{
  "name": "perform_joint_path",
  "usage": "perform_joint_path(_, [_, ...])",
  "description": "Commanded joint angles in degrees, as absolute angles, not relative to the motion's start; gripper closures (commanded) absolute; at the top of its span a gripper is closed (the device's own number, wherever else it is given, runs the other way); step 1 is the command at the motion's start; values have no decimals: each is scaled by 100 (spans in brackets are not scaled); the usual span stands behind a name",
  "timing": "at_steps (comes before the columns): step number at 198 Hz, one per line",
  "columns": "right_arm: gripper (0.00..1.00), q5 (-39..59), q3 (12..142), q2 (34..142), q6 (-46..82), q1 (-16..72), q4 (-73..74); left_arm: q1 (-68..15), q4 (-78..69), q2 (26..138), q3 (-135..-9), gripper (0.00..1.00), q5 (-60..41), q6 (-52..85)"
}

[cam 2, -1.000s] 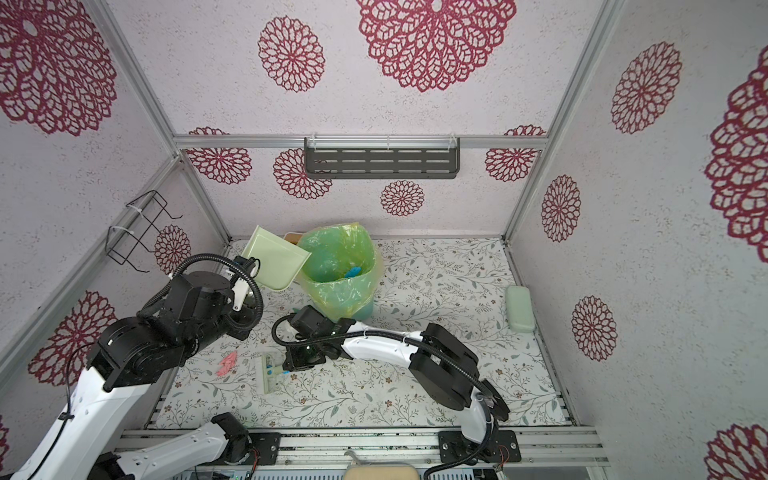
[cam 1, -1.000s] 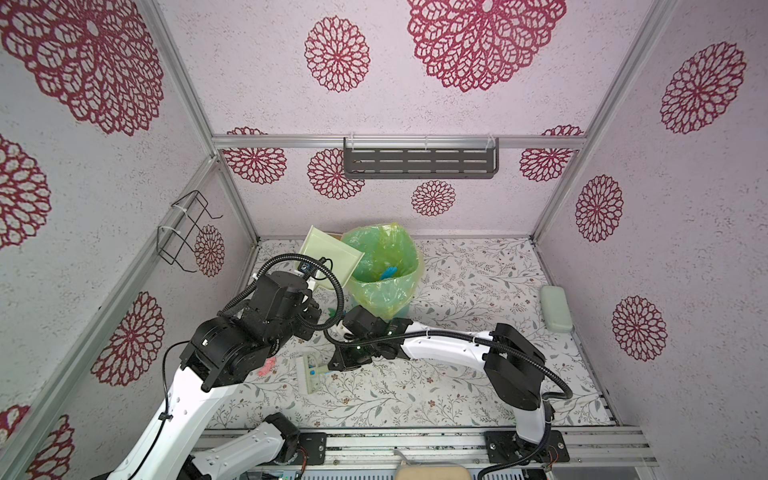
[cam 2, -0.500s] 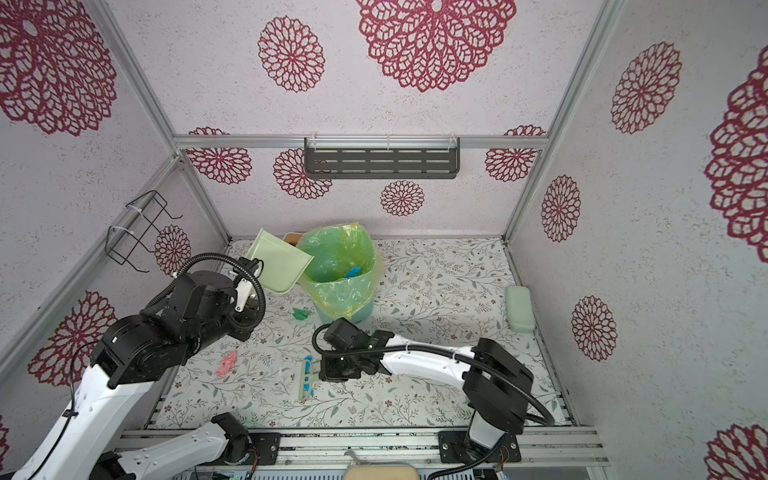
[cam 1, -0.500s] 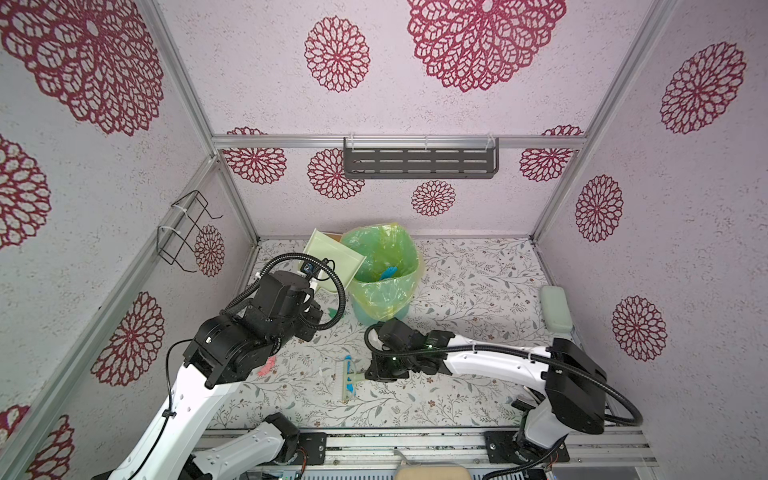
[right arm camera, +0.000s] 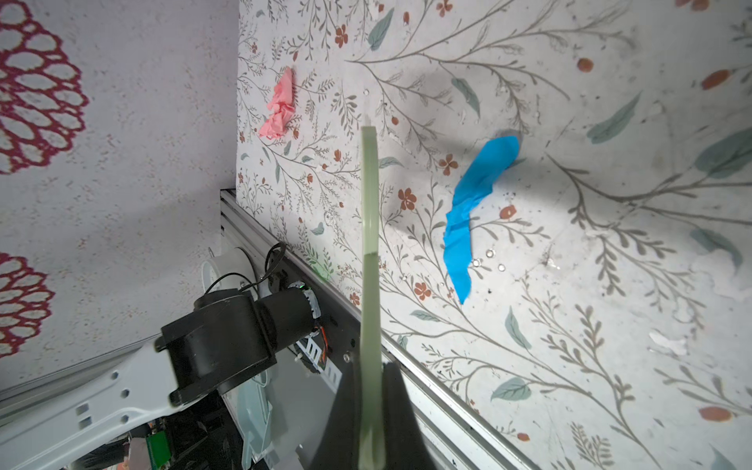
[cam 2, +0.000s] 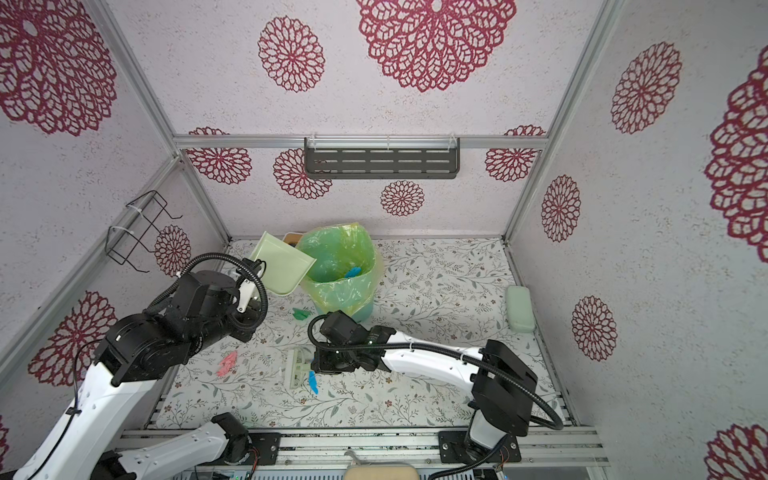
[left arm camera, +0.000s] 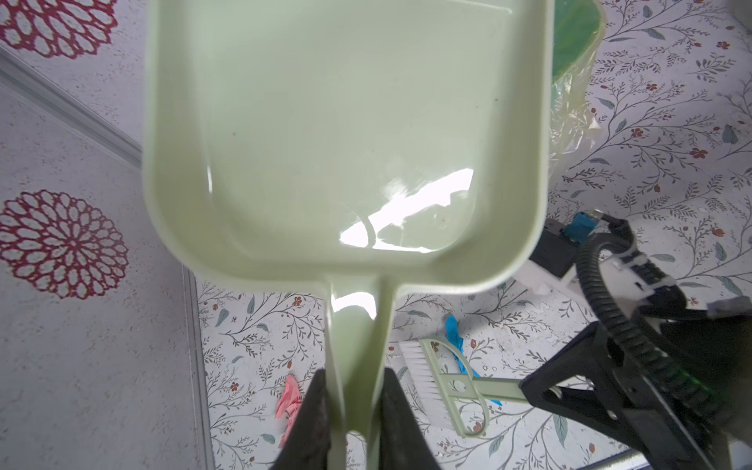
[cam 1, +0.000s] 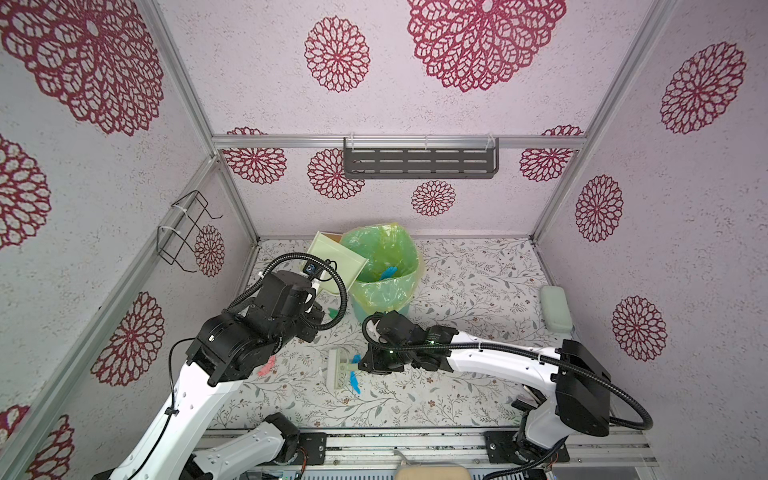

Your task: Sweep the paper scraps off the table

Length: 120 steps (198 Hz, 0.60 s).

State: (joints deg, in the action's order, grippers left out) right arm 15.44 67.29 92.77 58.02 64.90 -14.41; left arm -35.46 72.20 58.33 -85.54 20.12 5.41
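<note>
Right arm and its pale green plastic hand brush (cam 1: 337,368) have shifted rightward, away from the left arm, over the last second. The right end effector (right arm camera: 371,368) is closed tight on the brush handle. The brush head sits low over the leaf-printed white table (cam 1: 478,291), just beside a bright blue paper strip (right arm camera: 472,211). The left end effector (left arm camera: 352,378) is clamped on the handle of a pale green plastic dustpan (left arm camera: 346,122), tilted at the rim of the green-lined bin (cam 1: 382,249). A crumpled pink scrap (cam 1: 266,365) lies near the left wall, and a green scrap (cam 2: 301,313) lies near the bin's base.
</note>
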Motion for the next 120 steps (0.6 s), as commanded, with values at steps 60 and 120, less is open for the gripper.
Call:
perform_joint_path(60, [100, 1472, 5616, 8174, 5134, 5645, -2529, -4054, 7484, 5890, -8297, 88, 1109, 1276])
perform_joint_path(120, [100, 1391, 5064, 6856, 4278, 4526, -4342, -5352, 7495, 6271, -7826, 87, 764, 2030])
